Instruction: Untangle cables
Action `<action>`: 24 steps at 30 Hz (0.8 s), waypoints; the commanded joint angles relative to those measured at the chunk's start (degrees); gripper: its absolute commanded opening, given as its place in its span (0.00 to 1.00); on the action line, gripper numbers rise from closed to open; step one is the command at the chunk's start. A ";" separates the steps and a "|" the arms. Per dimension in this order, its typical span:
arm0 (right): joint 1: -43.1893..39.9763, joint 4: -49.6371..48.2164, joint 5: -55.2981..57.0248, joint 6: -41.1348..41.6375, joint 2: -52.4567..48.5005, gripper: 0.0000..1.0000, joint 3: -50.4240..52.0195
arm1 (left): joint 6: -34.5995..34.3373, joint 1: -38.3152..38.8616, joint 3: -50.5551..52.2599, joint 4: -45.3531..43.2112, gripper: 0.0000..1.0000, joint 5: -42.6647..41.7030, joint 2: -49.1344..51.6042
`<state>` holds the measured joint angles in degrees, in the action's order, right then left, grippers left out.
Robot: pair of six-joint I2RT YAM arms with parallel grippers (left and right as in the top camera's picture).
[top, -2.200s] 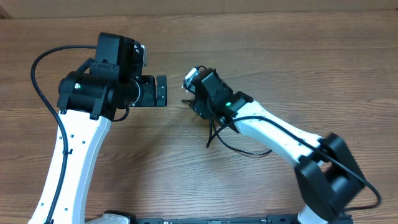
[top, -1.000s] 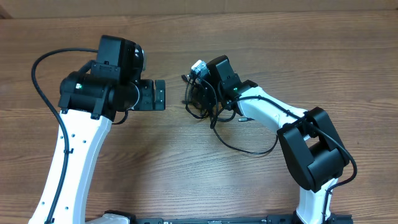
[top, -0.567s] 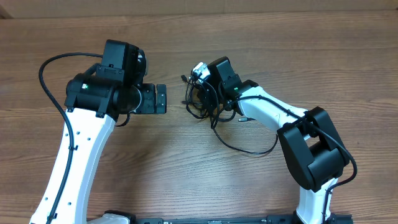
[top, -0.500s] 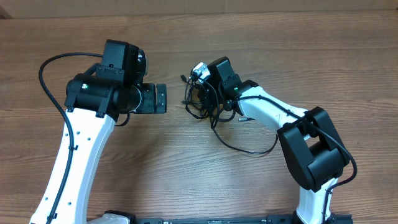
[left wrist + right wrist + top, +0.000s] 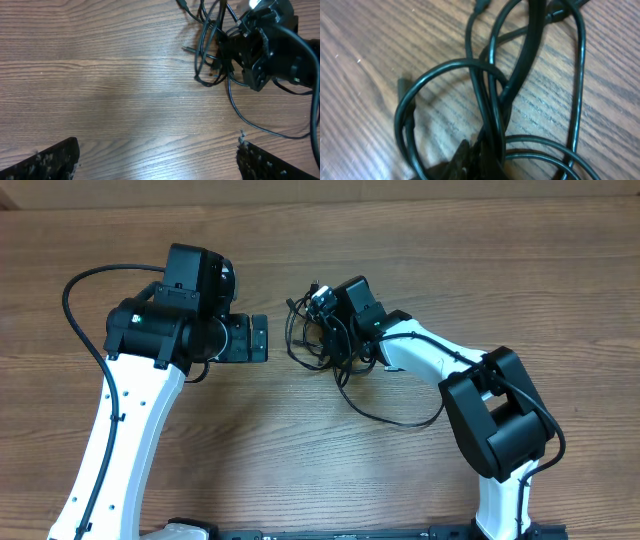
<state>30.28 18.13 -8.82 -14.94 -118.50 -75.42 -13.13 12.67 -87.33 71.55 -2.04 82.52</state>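
Observation:
The cables (image 5: 297, 345) lie as a tangled bundle of thin black cords on the wooden table, mid-scene, and one long strand (image 5: 395, 420) trails toward the front right. My right gripper (image 5: 325, 332) is over the bundle and shut on it. In the right wrist view its dark fingertips (image 5: 482, 156) pinch crossing strands of the cables (image 5: 527, 50), with loops spreading over the wood. My left gripper (image 5: 259, 338) hovers just left of the bundle, open and holding nothing. The left wrist view shows its fingers (image 5: 50, 160) wide apart, the cables (image 5: 207, 55) ahead, and the right gripper's body (image 5: 265, 50).
The thick black supply cable (image 5: 70, 300) loops off the left arm at the far left. The right arm's white links (image 5: 440, 370) stretch from the front right toward the bundle. Bare wooden table (image 5: 250, 440) surrounds both arms.
The right gripper's jaws have closed on the bundle. The cable loops have shifted and spread a little to the left. The left arm edged slightly down, then held still.

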 commanded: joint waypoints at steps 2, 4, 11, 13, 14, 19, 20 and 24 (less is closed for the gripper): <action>-0.39 0.76 -0.28 0.15 -0.57 0.04 -0.66 | 1.07 0.11 0.63 -0.26 1.00 0.52 -0.02; -0.35 2.34 -0.28 0.17 0.31 0.04 -1.01 | 1.09 0.11 0.63 -0.39 1.00 0.46 -0.02; -0.35 10.36 -0.28 2.19 11.87 0.04 -2.71 | 5.86 0.13 0.63 -10.05 1.00 -20.37 1.01; -0.46 11.08 -0.26 2.95 15.41 0.04 -2.71 | 5.86 0.22 0.63 -14.12 1.00 -29.05 1.95; -0.46 11.50 -0.20 2.93 16.65 0.04 -2.71 | 5.84 0.22 0.63 -16.22 1.00 -32.98 2.56; -0.46 13.79 0.81 2.95 20.81 0.04 -2.71 | 0.68 0.61 0.63 -21.79 1.00 -39.21 6.32; -0.46 14.14 0.81 2.93 21.05 0.04 -2.71 | 0.70 0.79 0.63 -21.73 1.00 -38.69 7.04; -0.46 14.05 0.85 2.67 20.76 0.06 -2.56 | 0.79 0.96 0.63 -21.03 0.96 -34.69 8.55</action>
<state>30.04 32.21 -8.54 -12.43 -97.23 -77.60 -11.46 13.15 -87.20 50.22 -36.38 90.13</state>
